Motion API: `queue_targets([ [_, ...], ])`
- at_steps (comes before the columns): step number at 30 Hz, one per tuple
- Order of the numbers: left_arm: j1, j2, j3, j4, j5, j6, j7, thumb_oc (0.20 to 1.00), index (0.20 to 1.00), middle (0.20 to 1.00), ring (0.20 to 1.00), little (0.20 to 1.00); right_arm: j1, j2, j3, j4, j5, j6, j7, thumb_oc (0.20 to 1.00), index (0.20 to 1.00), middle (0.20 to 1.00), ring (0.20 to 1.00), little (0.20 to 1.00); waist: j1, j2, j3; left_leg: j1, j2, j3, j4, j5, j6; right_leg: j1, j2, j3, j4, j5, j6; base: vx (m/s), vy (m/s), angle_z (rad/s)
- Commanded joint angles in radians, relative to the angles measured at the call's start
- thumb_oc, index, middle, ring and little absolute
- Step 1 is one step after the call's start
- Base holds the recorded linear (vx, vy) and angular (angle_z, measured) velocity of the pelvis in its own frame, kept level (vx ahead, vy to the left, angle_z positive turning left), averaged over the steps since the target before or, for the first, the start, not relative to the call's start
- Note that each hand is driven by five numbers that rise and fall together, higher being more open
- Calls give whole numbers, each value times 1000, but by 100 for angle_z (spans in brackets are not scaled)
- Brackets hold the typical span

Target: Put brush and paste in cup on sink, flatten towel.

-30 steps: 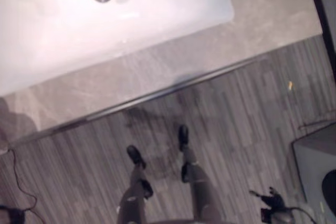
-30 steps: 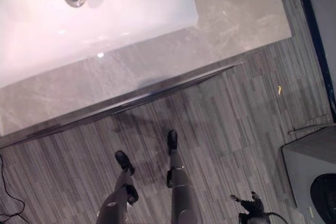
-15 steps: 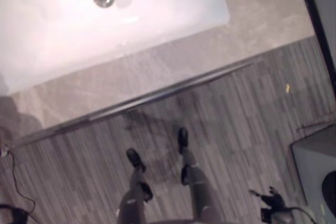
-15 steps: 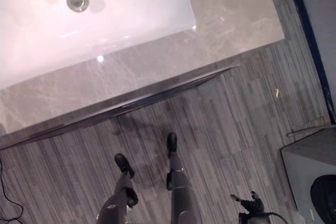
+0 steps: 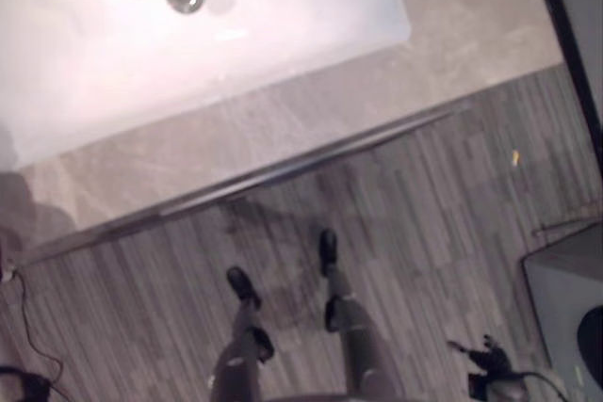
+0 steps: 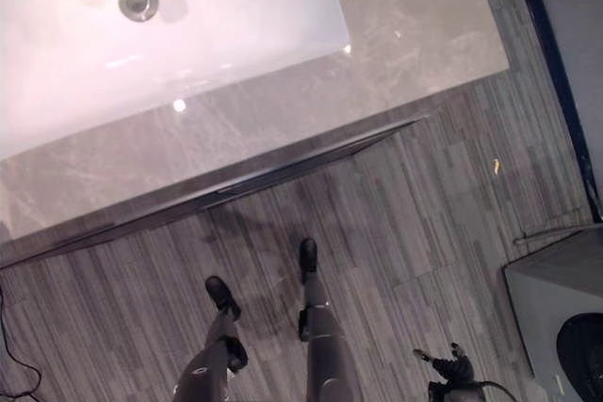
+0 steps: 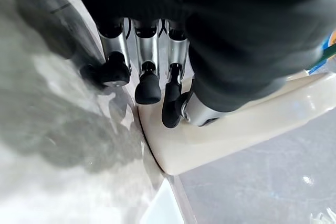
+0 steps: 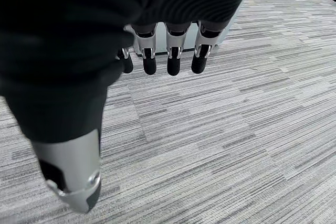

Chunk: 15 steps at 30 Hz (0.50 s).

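Each hand, the left hand (image 7: 157, 72) and the right hand (image 8: 157, 51), wears a black ribbed fabric cover over back and wrist; beyond it run polished silver fingers (image 8: 173, 51) with rounded dark rubbery tips.

White rectangular sink (image 6: 236, 35) with round metal drain (image 6: 138, 2), sunk in grey stone counter (image 6: 415, 16).

Sink (image 5: 283, 7) cut by top edge; grey box (image 6: 556, 317) cut at right edge.
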Motion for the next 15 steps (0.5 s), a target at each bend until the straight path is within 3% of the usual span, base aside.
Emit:
queue_targets([
  [1, -68, -13, -40, 31, 19, -5, -9, 200, 200, 200, 200, 200, 46, -62, -37, 66, 51, 0, -18, 1000, 1000, 1000, 1000, 1000, -39, 21, 29, -19, 26, -147, 12, -43, -24, -5, 40, 61, -2, -9, 100, 23, -3, -3],
  [15, -201, 47, -127, 69, 16, -16, 24, 200, 200, 200, 200, 200, 105, -73, -93, 146, 99, 15, 4, 1000, 1000, 1000, 1000, 1000, -52, 16, 22, -61, 32, -158, 12, -43, -27, -46, 51, 65, -2, -11, 102, 13, 4, 0],
])
